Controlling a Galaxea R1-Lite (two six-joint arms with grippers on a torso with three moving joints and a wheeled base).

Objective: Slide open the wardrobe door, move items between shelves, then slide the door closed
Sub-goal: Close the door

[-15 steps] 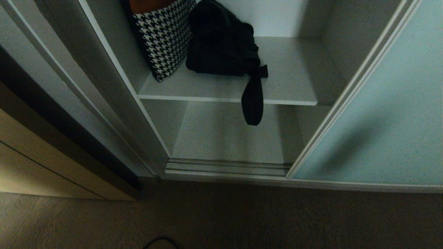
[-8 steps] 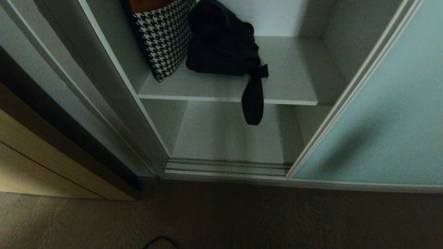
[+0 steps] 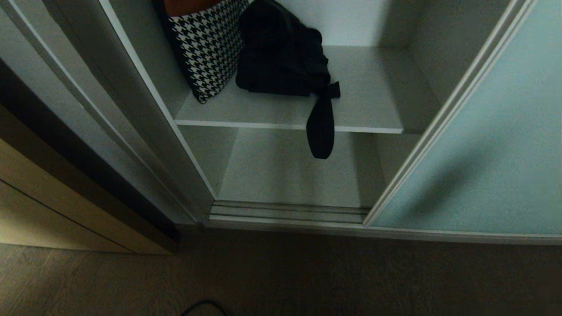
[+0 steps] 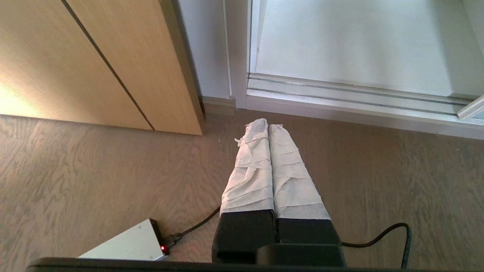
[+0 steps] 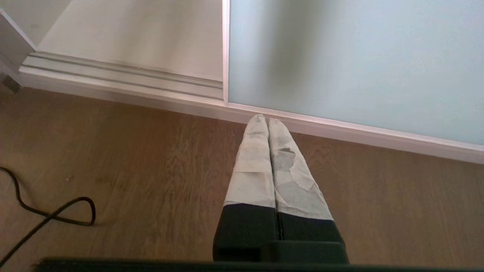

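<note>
Frosted blue-green glass of the sliding wardrobe door [image 3: 483,145] sits pushed off to the right of the compartment, so the opening step looks done. Landmark = upper shelf [image 3: 369,109], the pale board w/ the light front edge.

Both items are on that upper shelf: houndstooth bag [image 3: 206,48] w/ its orange top at the shelf's left end, leaning against the left side wall; black fabric bag [image 3: 281,52] just beside it, touching or nearly so, toward the shelf's middle. Its strap [image 3: 320,127] droops over the shelf's front edge and hangs in front of the space below. Right part of the shelf is bare.

Lower shelf [image 3: 285,171], directly under the upper one, holds nothing I can see. Ribbed floor track [image 3: 285,213] runs along below and in front of it.

Neither arm shows in the head view. Left gripper [image 4: 268,126] is low over the wood floor [image 4: 94,173], well below the upper shelf and short of the track, tape-wrapped fingers pressed together, holding nothing. Right gripper [image 5: 267,120] likewise, fingers pressed together and empty, tips near the door's bottom rail. Both look parked.

Judgement: 1 of 3 steps done. Whether the bags have been moved yet can't be told from how they lie. Closing the door is left.
</note>
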